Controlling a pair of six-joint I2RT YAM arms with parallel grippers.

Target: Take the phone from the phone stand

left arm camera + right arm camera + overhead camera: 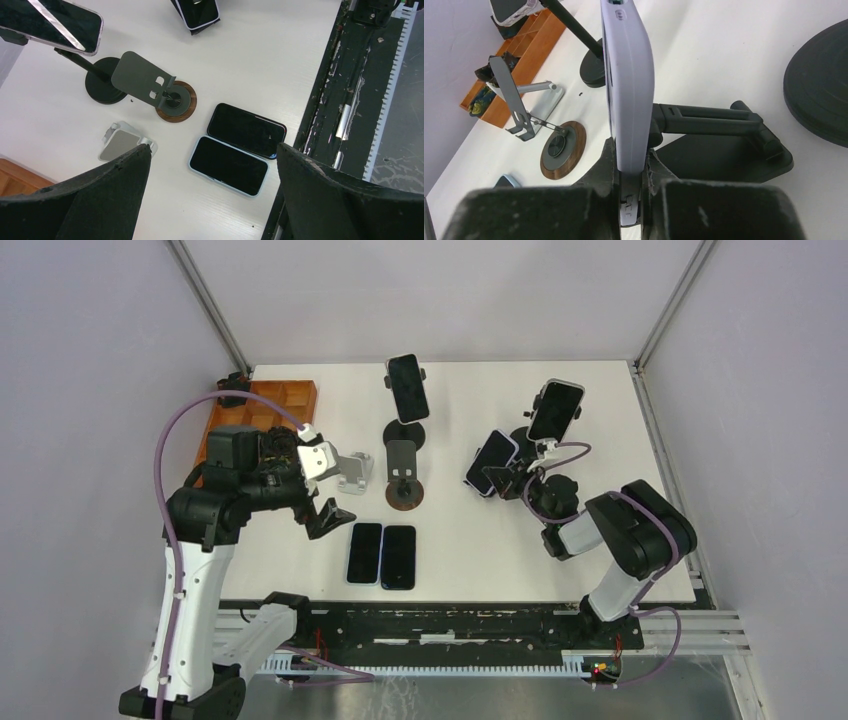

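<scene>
A phone in a lavender case (626, 85) stands on edge against the arm of a low black stand (724, 150). My right gripper (629, 155) is shut on the phone's lower end, one finger on each face. In the top view this phone (490, 462) leans at the right of centre with the right gripper (505, 480) at it. My left gripper (212, 165) is open wide and empty above two dark phones (230, 165) lying flat on the table. In the top view the left gripper (315, 495) hovers beside a silver stand (350, 470).
A phone (407, 387) sits on a tall black stand at the back centre and another phone (555, 408) on a stand at the back right. An empty grey stand with a wooden base (403, 485) is in the middle. A wooden tray (262, 408) lies at the back left.
</scene>
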